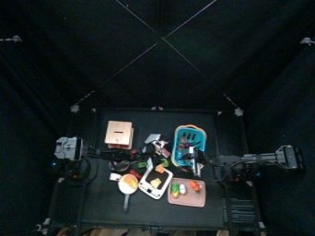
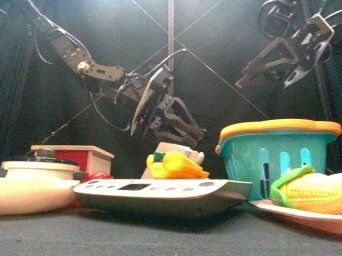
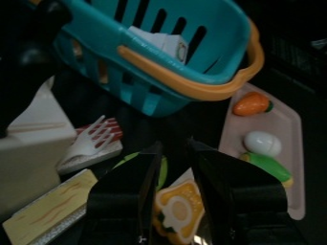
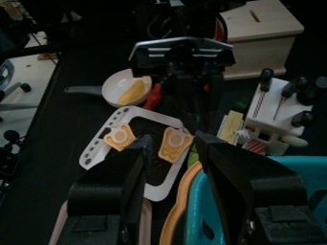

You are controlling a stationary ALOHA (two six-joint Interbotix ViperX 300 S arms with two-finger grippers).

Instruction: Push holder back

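The holder (image 4: pixel 273 107) is a white rack with black-handled utensils, standing between the wooden box (image 4: pixel 259 26) and the teal basket (image 1: pixel 191 143); in the top view the holder (image 1: pixel 153 142) is small and dark. My left gripper (image 2: pixel 174 122) hangs over the middle of the table, just in front of the holder, with its jaws a little apart and nothing between them. In its wrist view, the left gripper (image 3: pixel 179 182) faces the basket (image 3: pixel 160 53). My right gripper (image 2: pixel 274 72) is raised high at the right, open and empty.
A white scale with toy pepper halves (image 4: pixel 128 139) lies below the left gripper. A pink cutting board (image 1: pixel 187 192) with toy food sits front right and a cream frying pan front left. A corn cob (image 2: pixel 310 190) lies on a plate.
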